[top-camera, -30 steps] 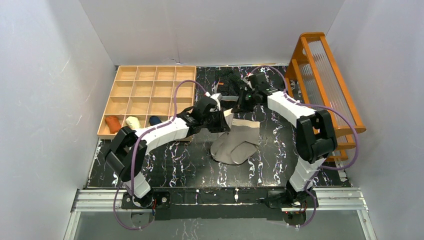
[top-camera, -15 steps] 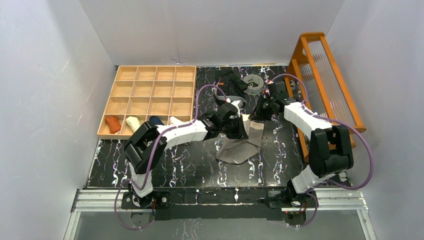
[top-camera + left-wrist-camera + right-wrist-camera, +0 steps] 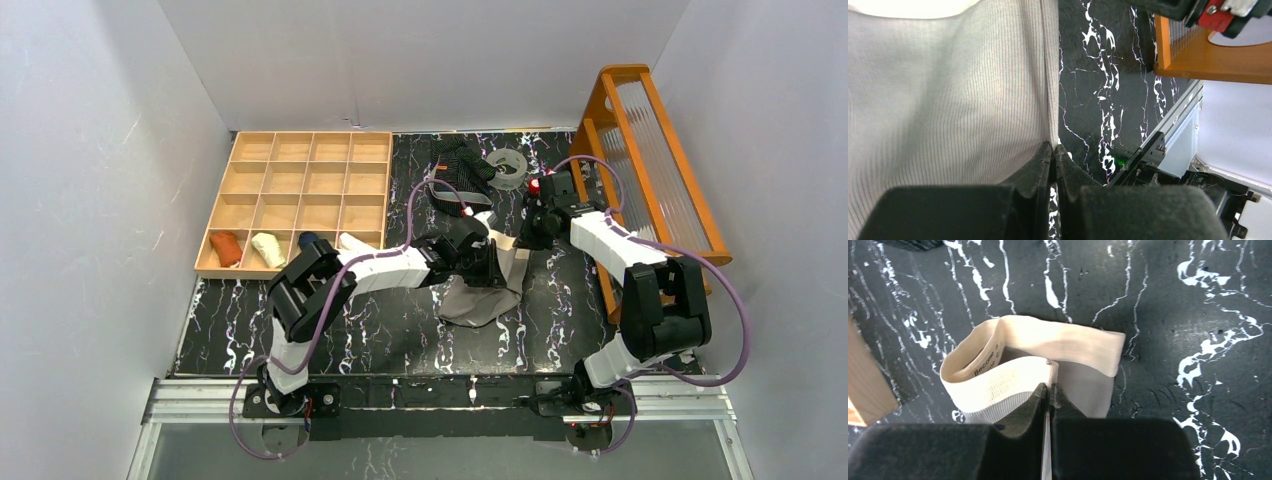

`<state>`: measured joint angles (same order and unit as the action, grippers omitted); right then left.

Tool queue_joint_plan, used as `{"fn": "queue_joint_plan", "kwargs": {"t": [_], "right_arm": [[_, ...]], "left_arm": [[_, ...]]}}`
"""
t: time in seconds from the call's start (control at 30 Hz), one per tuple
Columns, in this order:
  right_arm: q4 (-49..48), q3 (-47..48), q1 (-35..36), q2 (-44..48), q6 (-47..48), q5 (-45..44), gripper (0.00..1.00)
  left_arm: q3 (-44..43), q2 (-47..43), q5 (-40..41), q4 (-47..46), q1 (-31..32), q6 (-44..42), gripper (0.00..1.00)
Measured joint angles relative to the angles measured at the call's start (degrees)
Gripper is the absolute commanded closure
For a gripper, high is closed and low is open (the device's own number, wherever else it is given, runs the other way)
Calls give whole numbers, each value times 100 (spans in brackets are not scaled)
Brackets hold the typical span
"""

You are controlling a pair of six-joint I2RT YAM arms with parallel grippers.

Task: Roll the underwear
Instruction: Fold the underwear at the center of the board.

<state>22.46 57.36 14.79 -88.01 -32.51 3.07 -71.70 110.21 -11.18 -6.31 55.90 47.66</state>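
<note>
Beige-grey ribbed cloth underwear lay on the black marbled surface. The left claw, pressed together, pinched its side hem. The right claw, fully closed, pinched its cream waistband. Beyond lay black striped underwear.

beige-grey underwear: ribbed, cream waistband raised open, rumpled at centre of table
black striped underwear: crumpled, far edge
</note>
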Motion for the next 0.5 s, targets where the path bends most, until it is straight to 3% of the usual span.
{"fn": "queue_joint_plan", "kwargs": {"t": [0.5], "right_arm": [[205,-7,-20,-273,149,-739,86]], "left_arm": [[-153,393,-129,-422,127,105,100]]}}
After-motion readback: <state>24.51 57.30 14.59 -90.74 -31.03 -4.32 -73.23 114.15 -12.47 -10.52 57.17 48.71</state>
